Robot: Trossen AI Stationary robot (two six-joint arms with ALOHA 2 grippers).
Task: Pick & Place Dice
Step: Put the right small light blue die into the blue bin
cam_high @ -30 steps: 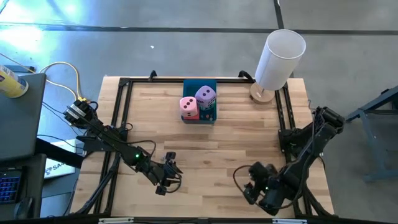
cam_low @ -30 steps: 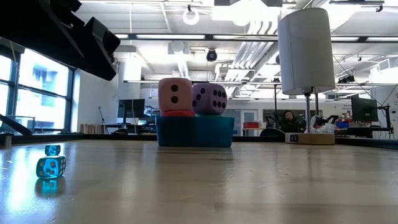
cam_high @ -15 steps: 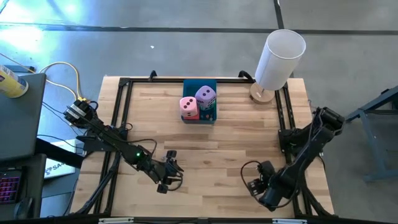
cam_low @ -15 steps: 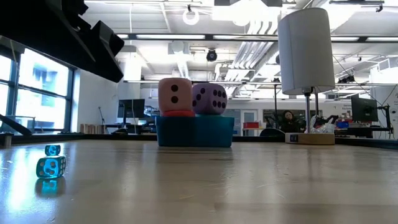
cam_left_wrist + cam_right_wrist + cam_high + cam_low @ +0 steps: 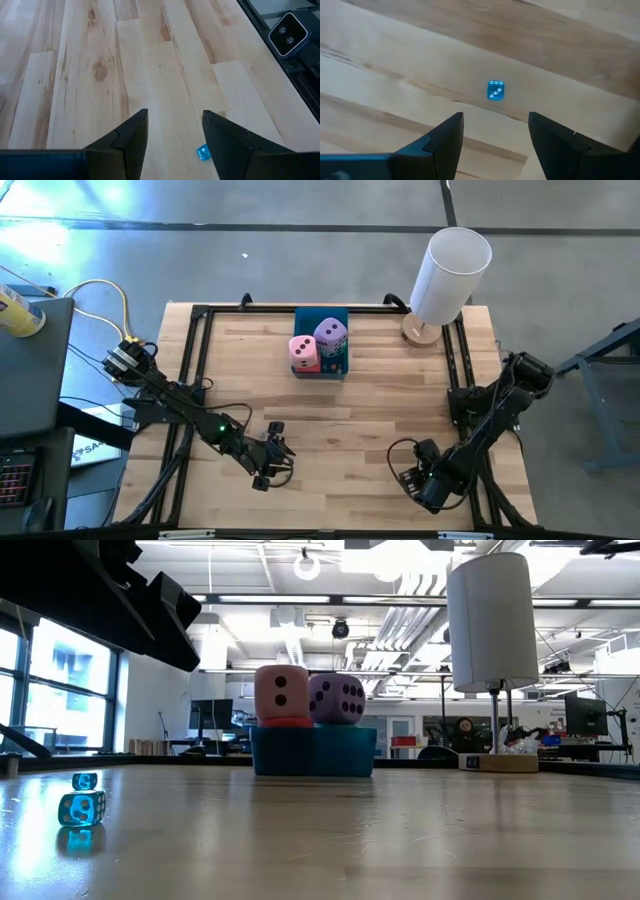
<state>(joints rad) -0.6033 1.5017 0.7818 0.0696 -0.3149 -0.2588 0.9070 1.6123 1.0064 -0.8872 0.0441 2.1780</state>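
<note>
Blue plastic forms the rectangular tray [image 5: 331, 318] that sits near the far edge of the wooden table [image 5: 330, 410] in the high view. A pink die [image 5: 304, 352] and a purple die [image 5: 331, 335] sit on top in it, side by side and touching, with a sliver of a red die [image 5: 311, 366] under the pink one and a teal die [image 5: 340, 356] beside it. A white cylinder [image 5: 451, 273] on a round wooden base stands at the far right corner. The left gripper [image 5: 272, 463] hangs low over the near left part of the table; the right gripper [image 5: 412, 481] hangs over the near right. Both are well apart from the tray.

In the low view, the tray [image 5: 313, 752] holds the pink die [image 5: 282, 693] and the purple die [image 5: 337, 698] above its rim, with the red die [image 5: 287, 723] showing as a thin band beneath the pink one. A small clear blue die [image 5: 82, 808] lies on the table at the left.

In the left wrist view, the left gripper [image 5: 174, 131] has its fingers parted and empty, with a small blue die [image 5: 203, 152] on the boards just beside one finger.

In the right wrist view, the right gripper [image 5: 495, 134] is likewise spread and empty; a small blue die [image 5: 495, 90] lies on the wood ahead of the gap.
</note>
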